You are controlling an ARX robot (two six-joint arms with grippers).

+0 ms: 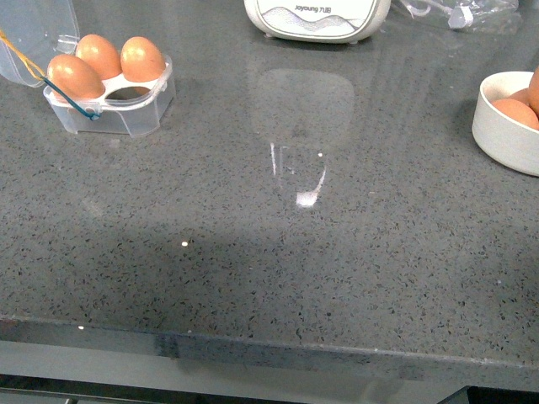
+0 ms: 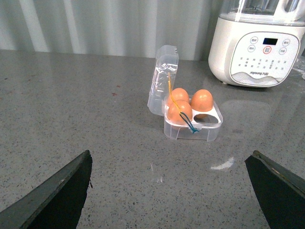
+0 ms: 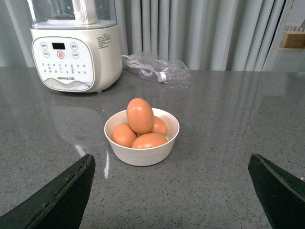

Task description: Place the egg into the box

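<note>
The clear plastic box [image 1: 126, 114] [image 2: 206, 131] stands at the counter's far left, lid [image 2: 162, 78] hinged up. Three brown eggs fill three cells; one cell [image 1: 128, 91] [image 2: 204, 115] is bare. A white bowl [image 1: 505, 135] [image 3: 143, 155] at the far right holds several brown eggs, the topmost egg [image 3: 140, 115] standing on end. My left gripper [image 2: 169, 191] is open, well short of the box, nothing between its fingers. In the right wrist view my right gripper [image 3: 171, 191] is open too, facing the bowl from a distance. Only the tip of my right gripper shows in the front view.
A white Joyoung blender base [image 1: 318, 18] [image 2: 257, 45] [image 3: 74, 57] stands at the back centre. A crumpled clear bag with a cable [image 3: 155, 68] lies behind the bowl. The grey speckled counter [image 1: 278, 252] ends at a front edge near me.
</note>
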